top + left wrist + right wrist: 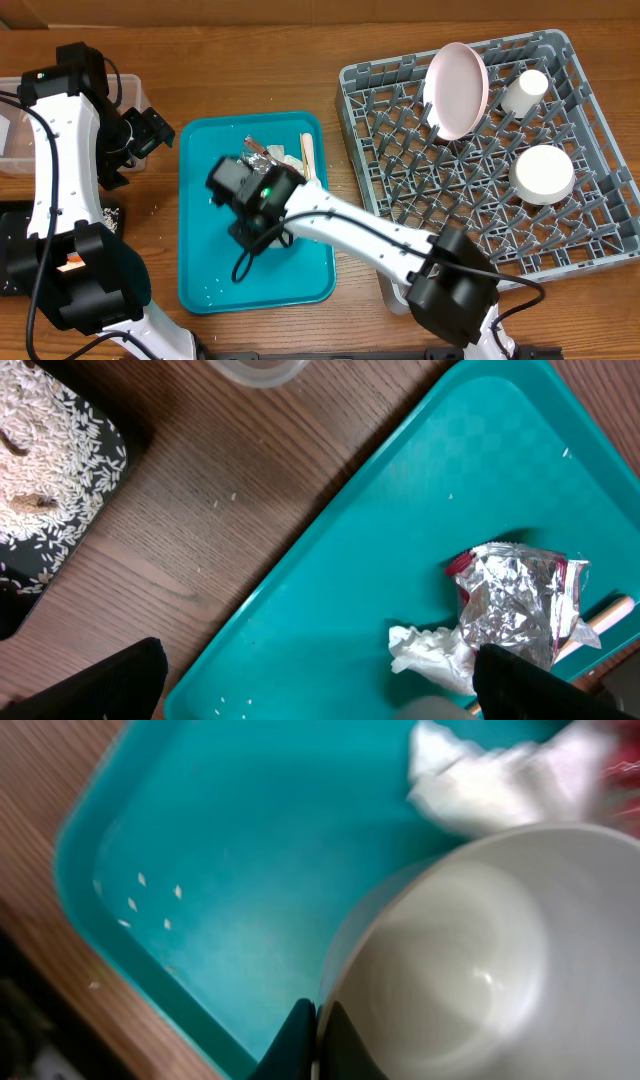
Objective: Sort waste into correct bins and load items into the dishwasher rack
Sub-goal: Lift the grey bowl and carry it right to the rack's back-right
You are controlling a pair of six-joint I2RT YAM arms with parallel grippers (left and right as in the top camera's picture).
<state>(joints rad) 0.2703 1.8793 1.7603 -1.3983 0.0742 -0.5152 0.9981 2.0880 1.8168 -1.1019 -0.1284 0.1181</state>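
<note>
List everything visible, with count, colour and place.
Square plastic grid dishwasher rack: one, grey, right.
Round plate: one, white-pink, on edge in rack.
Small cup: one, white, in rack.
Large plastic tray: one, teal, centre.
Small bowls: two, white; one in rack, one gripped at teal tray.
Crumpled foil wrapper: one, silver-and-red, on teal tray.
Crumpled paper napkin: one seen, white, beside wrapper.
Flat stick: one, pale, teal tray.
Rice crumbs: several, pale, teal tray.
Shallow rectangular tray: one, black, left.
Rectangular plastic tub: one, clear, far left.
Left gripper: open, beside teal tray.
Right gripper: shut on bowl's rim.

White arm links point(350, 225), black joints point(455, 285), black cables point(238, 268)
</note>
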